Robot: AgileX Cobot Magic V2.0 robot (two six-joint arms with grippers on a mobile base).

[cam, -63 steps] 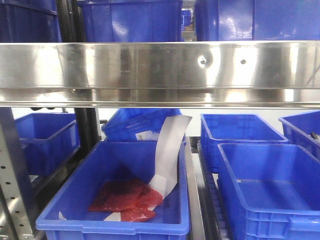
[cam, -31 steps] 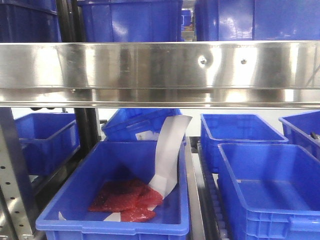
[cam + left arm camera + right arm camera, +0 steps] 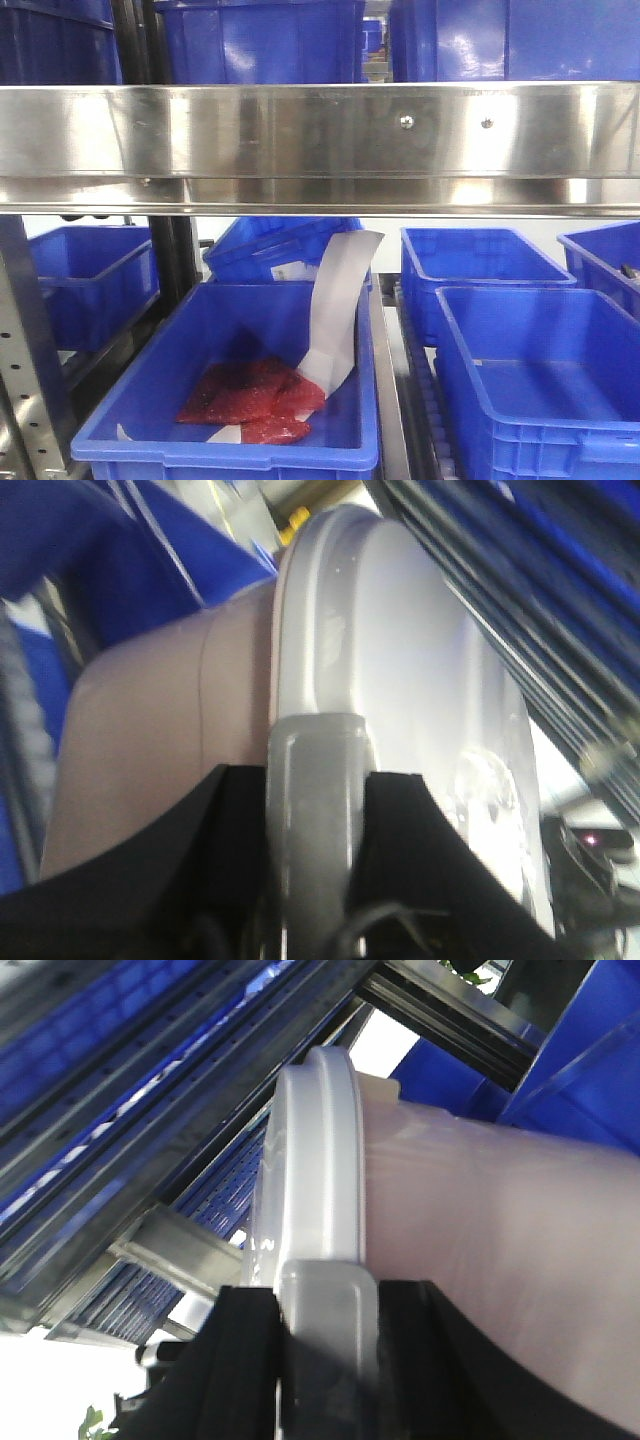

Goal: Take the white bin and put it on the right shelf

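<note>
My left jaws and right jaws are each clamped shut around the rim (image 3: 312,780) of the white bin (image 3: 150,750), rim (image 3: 400,680) running straight ahead of them.

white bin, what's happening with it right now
The robot holds the bin between its two arms: the left gripper and right gripper each clamp the white rim at its ends. In the front view the shelf holds only blue crates, no bin yet.
</note>
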